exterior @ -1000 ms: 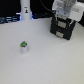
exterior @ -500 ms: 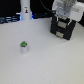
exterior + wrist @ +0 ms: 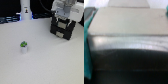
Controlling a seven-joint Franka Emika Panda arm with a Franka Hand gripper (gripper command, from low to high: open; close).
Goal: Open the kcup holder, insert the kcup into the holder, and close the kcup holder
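Observation:
The kcup (image 3: 23, 46), a tiny white pod with a green top, stands upright on the white table toward the exterior view's left, far from the arm. At the exterior view's right sits the black kcup holder (image 3: 63, 29), its drawer fronts looking shut. My gripper (image 3: 63, 16) hangs right over the holder's top, and its white hand hides the fingers' spacing. The wrist view is blurred. It shows the holder (image 3: 124, 25) very close, as a pale grey top with a dark face below it. No fingertips are distinguishable there.
A tall white bottle-like post (image 3: 26, 10) stands at the back, toward the exterior view's left, before a dark backdrop. White tabletop (image 3: 45, 62) spreads between the kcup and the holder. Teal patches (image 3: 87, 55) border the wrist view.

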